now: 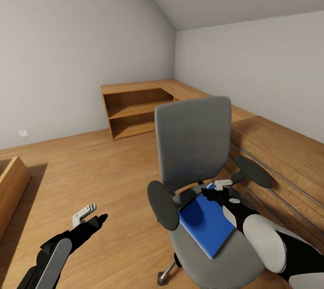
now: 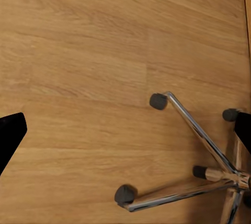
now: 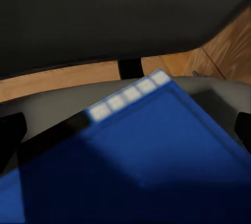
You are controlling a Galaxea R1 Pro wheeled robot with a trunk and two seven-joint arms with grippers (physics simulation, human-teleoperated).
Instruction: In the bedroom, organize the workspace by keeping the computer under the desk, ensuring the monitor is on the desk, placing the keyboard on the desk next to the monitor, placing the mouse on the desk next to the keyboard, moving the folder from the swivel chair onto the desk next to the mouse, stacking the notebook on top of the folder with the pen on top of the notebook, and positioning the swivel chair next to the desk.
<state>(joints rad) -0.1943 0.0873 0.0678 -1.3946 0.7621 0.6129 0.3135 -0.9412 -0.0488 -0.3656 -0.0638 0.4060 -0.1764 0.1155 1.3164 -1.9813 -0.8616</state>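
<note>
The grey swivel chair (image 1: 193,145) stands close in front of me with its tall back towards the far wall. The bright blue folder (image 1: 204,226) lies flat on its seat. My right gripper (image 1: 217,191) hovers open just over the folder's far corner. In the right wrist view the folder (image 3: 157,156) looms large between the two dark fingertips (image 3: 10,135), in front of the chair back (image 3: 104,20). My left gripper (image 1: 92,217) hangs open over the floor left of the chair, looking down at the chair's metal star base (image 2: 209,151) and castors. The desk, monitor, keyboard, mouse, computer, notebook and pen are out of view.
A low light-wood shelf cabinet (image 1: 135,109) runs along the far wall and joins a long wooden unit (image 1: 279,154) along the right wall, right behind the chair. Another wooden piece (image 1: 11,185) juts in at the left edge. Plank floor (image 1: 90,167) stretches left of the chair.
</note>
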